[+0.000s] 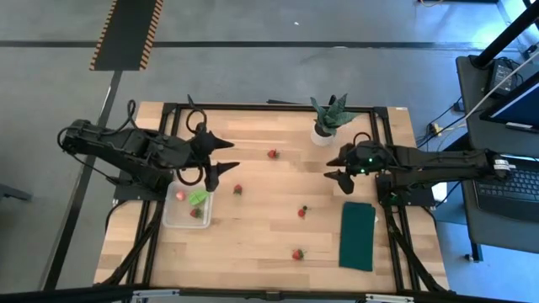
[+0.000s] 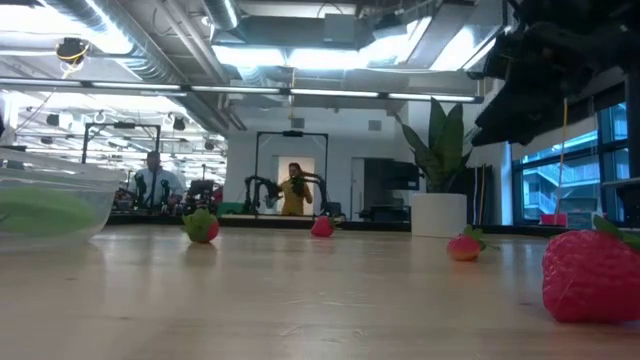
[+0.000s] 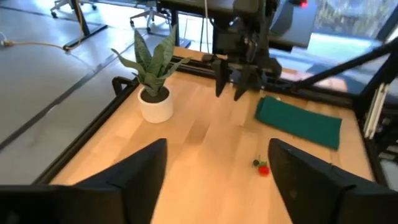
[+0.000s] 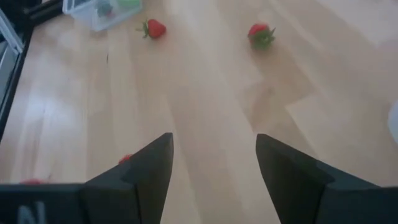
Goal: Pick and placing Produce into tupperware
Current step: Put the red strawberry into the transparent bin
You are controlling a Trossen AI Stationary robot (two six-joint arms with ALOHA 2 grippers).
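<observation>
Strawberries (image 1: 272, 154): four outside tupperware (image 1: 173, 217)

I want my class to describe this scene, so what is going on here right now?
A two-armed robot is sorting produce into a clear tupperware. The container already holds a green leafy piece and two strawberries. Four more strawberries lie loose on the table. The left gripper hangs open, empty, above the table beside the container; the right gripper waits open near the potted plant.

No readable text or labels.
</observation>
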